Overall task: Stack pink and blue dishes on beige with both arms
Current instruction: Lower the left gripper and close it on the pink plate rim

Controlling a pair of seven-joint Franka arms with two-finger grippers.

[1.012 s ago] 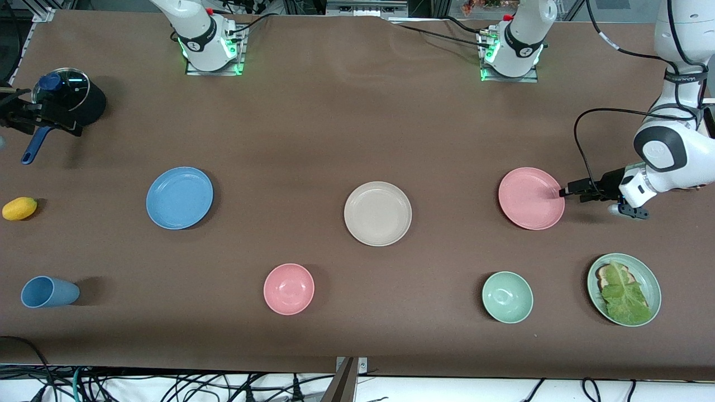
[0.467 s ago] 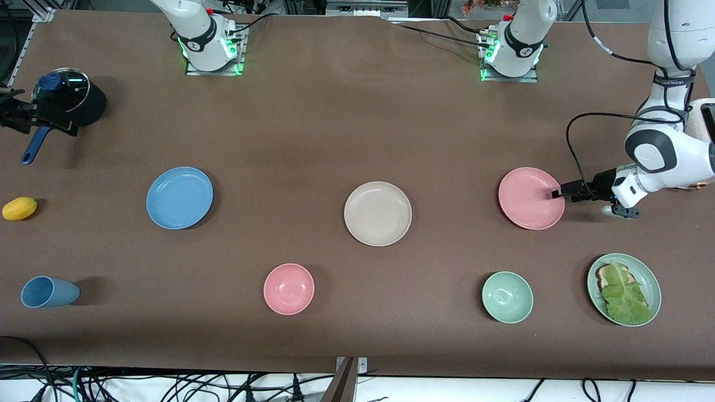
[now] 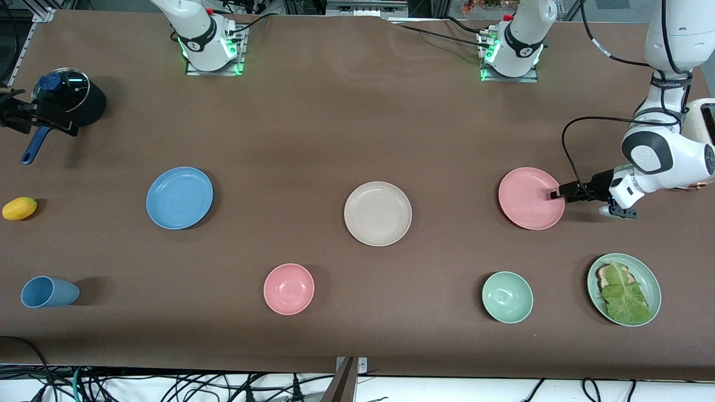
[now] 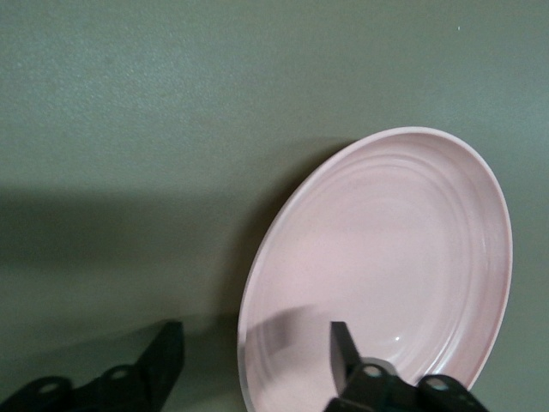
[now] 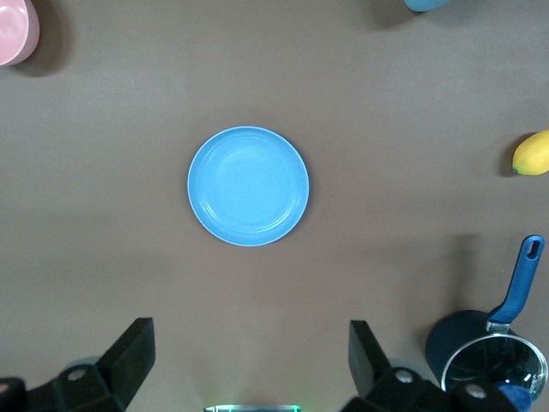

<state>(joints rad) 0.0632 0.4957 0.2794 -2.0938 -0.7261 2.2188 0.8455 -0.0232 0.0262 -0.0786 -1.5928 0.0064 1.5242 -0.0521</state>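
Observation:
The pink plate point(image 3: 530, 198) lies flat toward the left arm's end of the table. My left gripper point(image 3: 554, 195) is open at its rim point(image 4: 256, 336). One finger point(image 4: 340, 343) is over the plate's inside, the other point(image 4: 167, 348) is over the bare table. The beige plate point(image 3: 377, 213) lies at the table's middle with nothing on it. Toward the right arm's end lies the blue plate point(image 3: 179, 197). My right gripper point(image 5: 249, 330) hangs open high above the table, with the blue plate point(image 5: 248, 185) well below it. In the front view that gripper is at the far left edge, by the lidded pot.
A pink bowl point(image 3: 289, 288), a green bowl point(image 3: 507, 297) and a green plate with lettuce on bread point(image 3: 624, 288) sit nearer the front camera. A blue cup point(image 3: 47, 291), a lemon point(image 3: 19, 208) and a lidded dark pot point(image 3: 70, 103) stand at the right arm's end.
My left gripper has slid a little toward the pink plate, so one finger now reaches over the rim. The plates have not moved.

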